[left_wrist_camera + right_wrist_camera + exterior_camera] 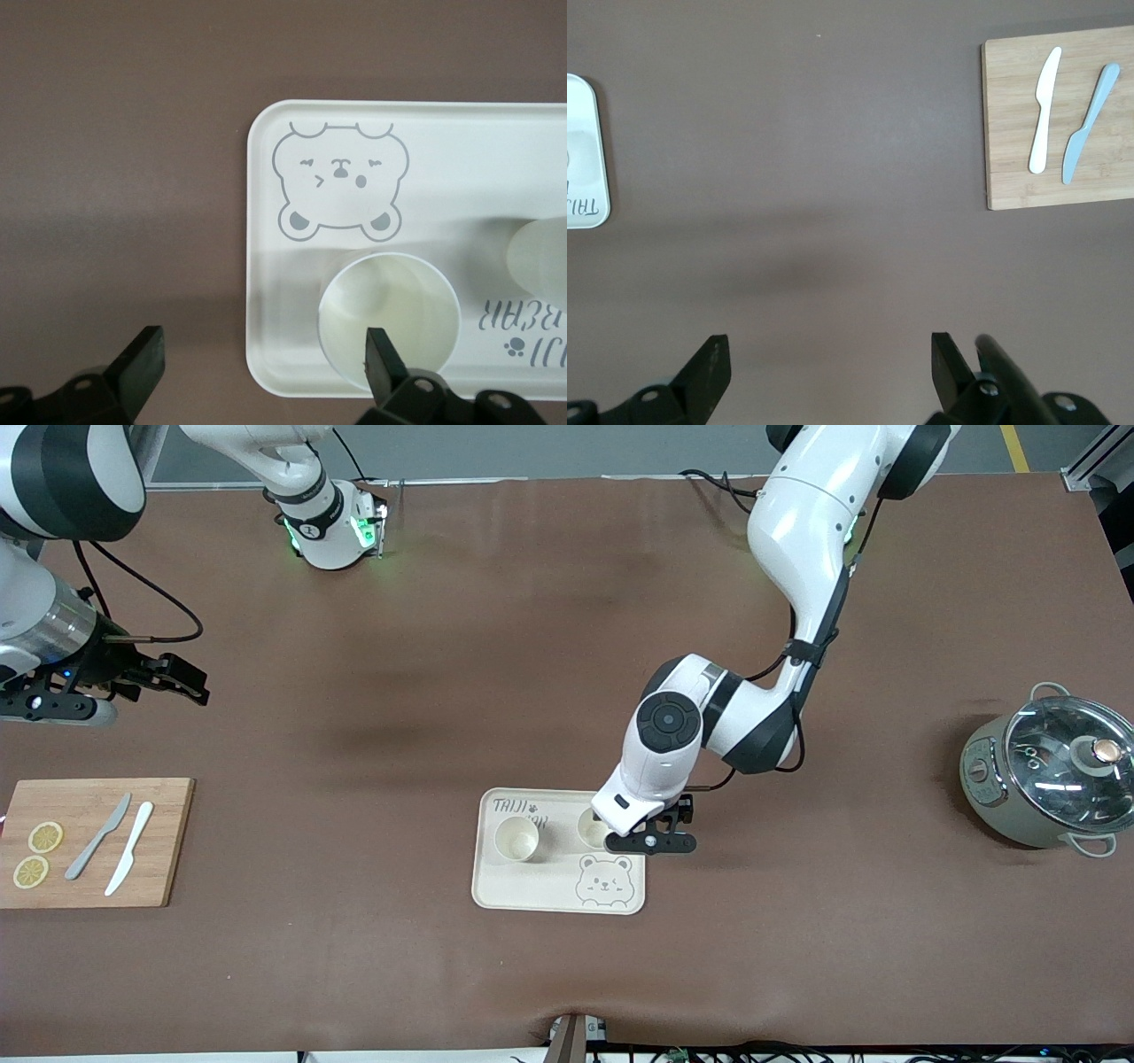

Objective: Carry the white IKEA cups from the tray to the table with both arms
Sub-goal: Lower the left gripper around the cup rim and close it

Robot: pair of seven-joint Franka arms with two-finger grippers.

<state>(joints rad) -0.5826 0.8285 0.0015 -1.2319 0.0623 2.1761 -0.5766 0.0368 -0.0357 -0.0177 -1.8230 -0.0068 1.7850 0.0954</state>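
Two white cups stand upright on the cream bear tray (611,899). One cup (516,838) stands free toward the right arm's end. The other cup (592,828) is partly hidden under my left gripper (653,838). In the left wrist view my left gripper (261,359) is open and empty, low over the tray's edge. One finger (383,354) is over that cup (390,305), the other over the bare table beside the tray (266,266). The second cup (540,257) shows at the picture's edge. My right gripper (188,682) (824,367) is open and empty, above bare table at the right arm's end.
A wooden cutting board (168,841) (1010,115) holds two lemon slices (44,837), a grey knife (99,837) and a white knife (130,848). A grey-green lidded pot (1050,779) stands at the left arm's end. The tray's corner (585,150) shows in the right wrist view.
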